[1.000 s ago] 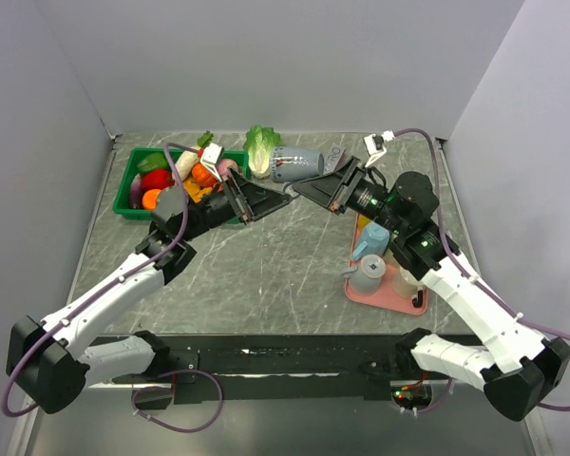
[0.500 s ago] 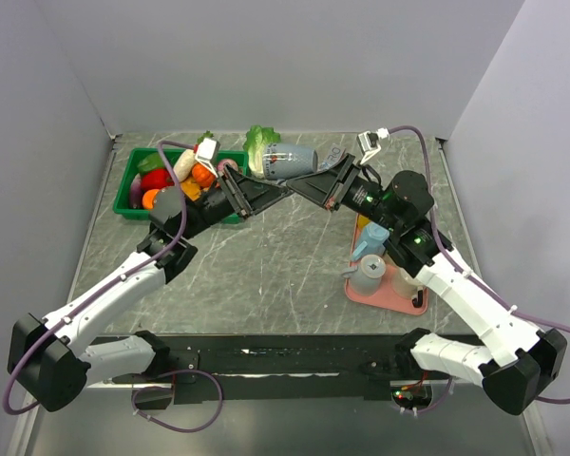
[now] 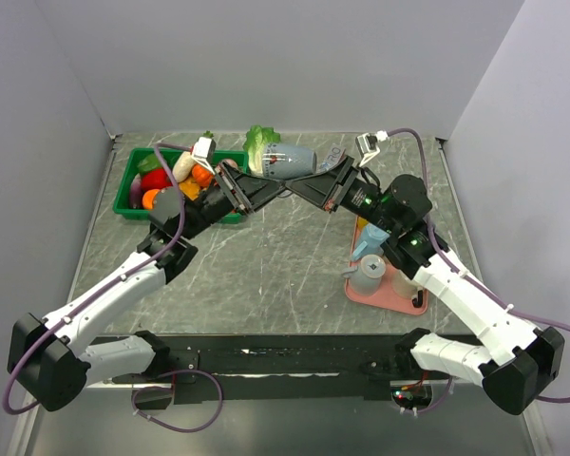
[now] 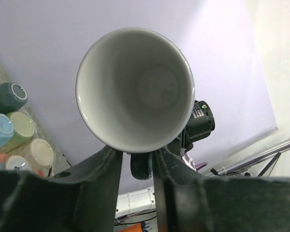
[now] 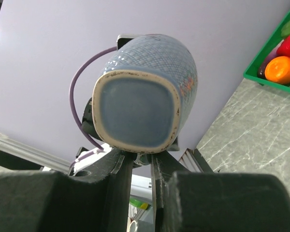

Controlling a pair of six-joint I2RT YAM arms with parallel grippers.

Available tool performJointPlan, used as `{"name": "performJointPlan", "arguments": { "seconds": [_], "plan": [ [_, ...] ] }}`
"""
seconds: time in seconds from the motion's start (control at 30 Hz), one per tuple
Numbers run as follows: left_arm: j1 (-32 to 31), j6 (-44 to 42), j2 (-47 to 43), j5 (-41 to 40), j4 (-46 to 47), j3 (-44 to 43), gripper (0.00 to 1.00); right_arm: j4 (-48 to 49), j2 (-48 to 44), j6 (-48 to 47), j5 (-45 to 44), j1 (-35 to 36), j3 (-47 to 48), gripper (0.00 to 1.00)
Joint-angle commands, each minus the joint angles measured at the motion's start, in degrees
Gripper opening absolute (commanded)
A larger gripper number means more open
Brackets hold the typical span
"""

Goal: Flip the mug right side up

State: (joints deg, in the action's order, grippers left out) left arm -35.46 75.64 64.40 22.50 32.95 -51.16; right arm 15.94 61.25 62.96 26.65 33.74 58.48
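A grey, white-veined marble tabletop [image 3: 266,271] is enclosed by plain pale lilac panels: far wall [image 3: 285,57], left wall [image 3: 28,190], right wall [image 3: 537,133]. The light is even.

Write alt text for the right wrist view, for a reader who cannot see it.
A blue textured mug fills the centre, its flat base facing the camera, just above the dark fingers of the right end effector. Behind is a pale wall; at right, a marbled table and the corner of a green bin holding orange and red produce.
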Motion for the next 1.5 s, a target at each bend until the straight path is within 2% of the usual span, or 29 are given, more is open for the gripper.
{"name": "performJointPlan", "arguments": {
  "seconds": [0.0,0.03,0.1,0.23,0.33,0.4,0.43,0.47,0.53,0.57,0.63,0.73,0.93,1.1,1.2,1.3,1.47],
  "plan": [
    [-0.04,2.67,0.20,-1.15,5.72,-1.93,0.29,4.71,-0.87,-0.56,1.38,0.72,-1.08,0.00],
    [-0.04,2.85,0.46,-0.88,5.81,-2.02,0.24,4.88,-0.79,-0.30,1.38,0.80,-1.26,0.00],
    [-0.22,3.03,1.25,0.08,5.98,-2.28,0.22,4.89,-0.70,-0.47,1.38,0.80,-1.35,0.00],
    [-0.75,1.54,1.87,0.61,4.42,-2.72,0.01,2.87,-0.78,-0.38,0.77,0.81,-1.17,0.00],
    [-0.84,-1.79,1.08,-0.44,1.17,-3.69,0.01,-2.04,-0.87,-1.61,0.24,0.89,-0.12,0.01],
    [-0.84,-3.91,0.20,-2.62,-3.66,-4.48,0.01,-5.55,-0.96,-2.48,-0.37,0.80,0.50,0.23],
    [-0.84,-6.61,-0.67,-3.42,-5.25,-5.17,0.01,-6.88,-1.40,-2.66,-1.85,0.80,0.24,0.54],
    [-0.84,-8.03,-1.29,-4.30,-8.83,-5.53,0.01,-8.28,-1.75,-2.75,-2.65,0.89,0.06,0.67],
    [-0.84,-12.94,-2.26,-7.27,-14.20,-8.50,0.01,-11.19,-2.62,-3.28,-4.58,0.80,-0.73,0.87],
    [-0.84,-15.06,-2.35,-8.86,-22.32,-10.00,0.01,-12.42,-2.89,-3.37,-5.20,0.80,-0.73,0.91],
    [-0.84,-20.41,-2.44,-12.99,-28.44,-13.34,0.01,-15.66,-3.51,-4.07,-6.26,0.80,-0.91,0.97],
    [-0.84,-26.30,-3.49,-17.57,-36.89,-15.19,0.01,-23.55,-4.12,-5.21,-8.45,0.72,-0.82,1.00],
    [-0.84,-37.03,-5.86,-32.68,-53.65,-17.05,0.01,-36.58,-6.14,-6.45,-16.71,0.37,-1.87,1.00],
    [-0.84,-39.86,-8.59,-49.61,-64.31,-13.19,0.01,-45.28,-6.85,-7.67,-20.76,-0.86,-1.70,1.00],
    [-0.66,-40.13,-10.61,-58.40,-69.06,-8.97,0.01,-47.05,-6.94,-8.46,-21.99,-1.21,-1.53,0.99],
    [1.62,-40.83,-12.54,-61.96,-69.17,-3.53,0.01,-47.23,-6.85,-8.55,-21.73,-1.57,-1.61,0.99],
    [14.53,-41.18,-14.92,-53.80,-63.54,4.57,0.01,-47.58,-5.45,-9.26,-19.89,-2.71,-1.00,1.00]
  ]
}}
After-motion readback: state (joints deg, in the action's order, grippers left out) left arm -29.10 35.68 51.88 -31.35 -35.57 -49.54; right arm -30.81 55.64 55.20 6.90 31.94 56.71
